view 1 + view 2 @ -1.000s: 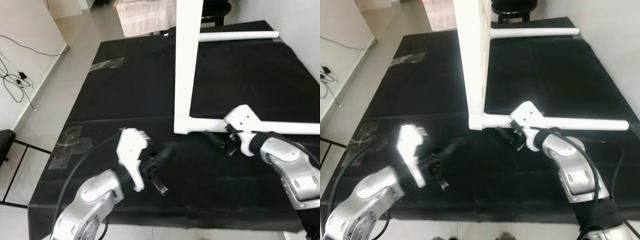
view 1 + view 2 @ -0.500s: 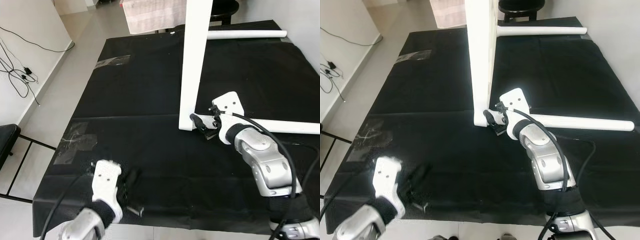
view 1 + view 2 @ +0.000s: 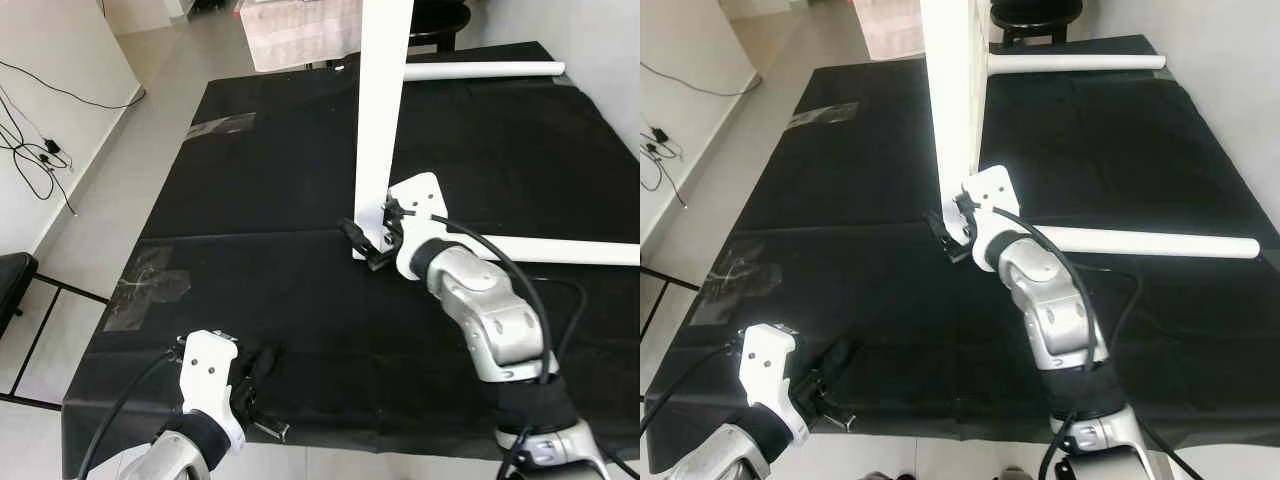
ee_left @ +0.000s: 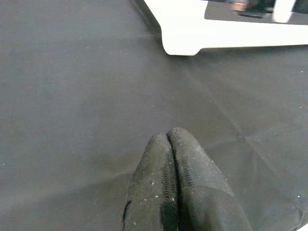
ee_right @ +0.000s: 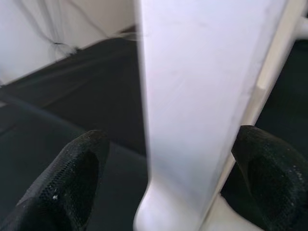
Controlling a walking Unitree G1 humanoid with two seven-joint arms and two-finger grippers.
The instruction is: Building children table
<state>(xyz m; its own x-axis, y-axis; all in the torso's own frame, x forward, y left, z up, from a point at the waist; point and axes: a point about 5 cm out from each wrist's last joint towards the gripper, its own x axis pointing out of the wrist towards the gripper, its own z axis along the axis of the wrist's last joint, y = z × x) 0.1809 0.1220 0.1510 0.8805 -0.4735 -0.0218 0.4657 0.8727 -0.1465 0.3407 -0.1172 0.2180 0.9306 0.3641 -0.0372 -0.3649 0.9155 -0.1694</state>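
A white children's table lies on its side on a black cloth [image 3: 250, 200]. Its tabletop [image 3: 380, 100] stands on edge, and two round legs [image 3: 560, 250] [image 3: 480, 70] point to my right. My right gripper [image 3: 365, 245] is at the tabletop's lower near corner. It is open, with one black finger [image 5: 62, 183] on each side of the white board [image 5: 192, 106]. My left gripper [image 3: 262, 365] is low over the cloth near its front edge, shut on nothing, its fingers pressed together [image 4: 167, 137] and pointing toward the table corner [image 4: 183, 45].
Clear tape patches [image 3: 150, 285] sit on the black cloth at the left. Cables [image 3: 35, 160] trail along the left wall and a black frame [image 3: 10, 290] stands at the left edge. A pale cloth [image 3: 295, 30] and a dark stool [image 3: 440, 15] are behind the table.
My right gripper has slid left from the near leg to the tabletop's lower corner. The left arm has pulled back and down toward the cloth's front edge.
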